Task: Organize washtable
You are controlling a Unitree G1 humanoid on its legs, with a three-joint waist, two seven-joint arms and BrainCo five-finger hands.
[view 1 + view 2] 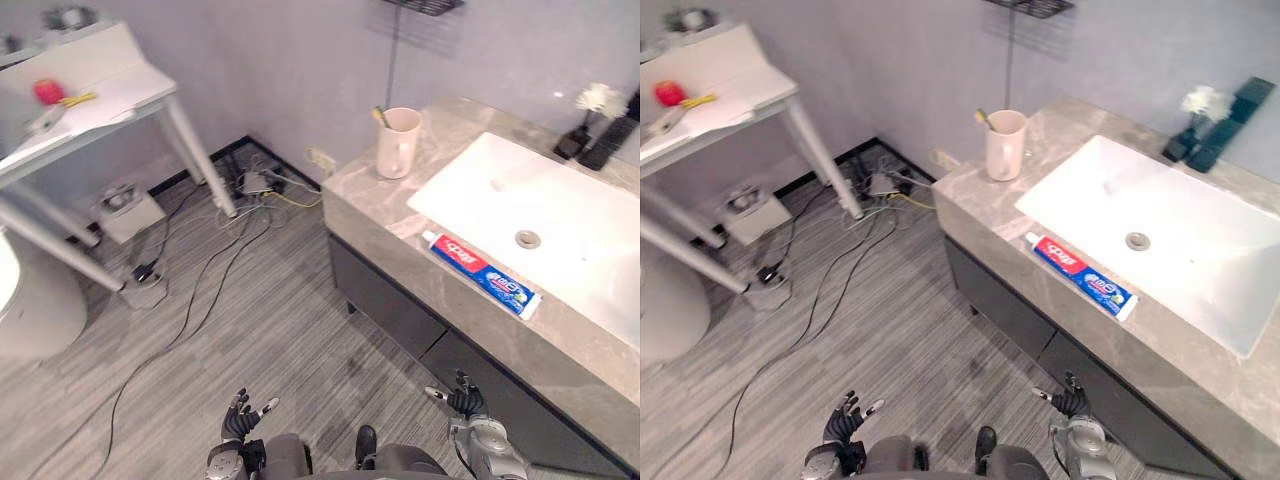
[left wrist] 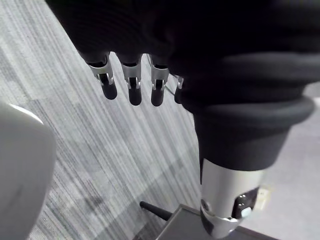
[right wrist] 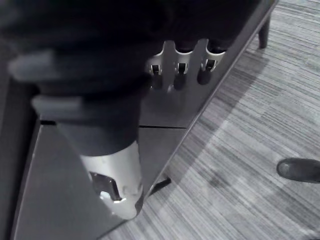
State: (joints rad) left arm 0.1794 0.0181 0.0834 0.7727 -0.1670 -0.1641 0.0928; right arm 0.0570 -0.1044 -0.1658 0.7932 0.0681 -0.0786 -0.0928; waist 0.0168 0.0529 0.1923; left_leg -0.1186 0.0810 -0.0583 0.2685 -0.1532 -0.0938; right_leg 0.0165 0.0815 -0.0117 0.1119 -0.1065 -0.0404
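A red, white and blue toothpaste tube (image 1: 480, 272) lies flat on the stone counter (image 1: 375, 195), along the front rim of the white sink (image 1: 470, 190). At the counter's left end stands a cream cup (image 1: 397, 142) with a toothbrush (image 1: 381, 116) leaning in it. Both hands hang low over the floor in front of the vanity, far from the counter top. My left hand (image 1: 241, 418) has relaxed, spread fingers (image 2: 132, 82) and holds nothing. My right hand (image 1: 465, 403) is open too, its fingers (image 3: 180, 72) close to the dark cabinet front (image 3: 165, 107).
Dark cabinet drawers (image 1: 385, 300) run under the counter. Black items and a white flower (image 1: 600, 98) sit at the counter's back right. A white table (image 1: 90, 95) with a red object stands far left, cables (image 1: 200, 270) trail over the floor, and a white rounded fixture (image 1: 30, 300) is at left.
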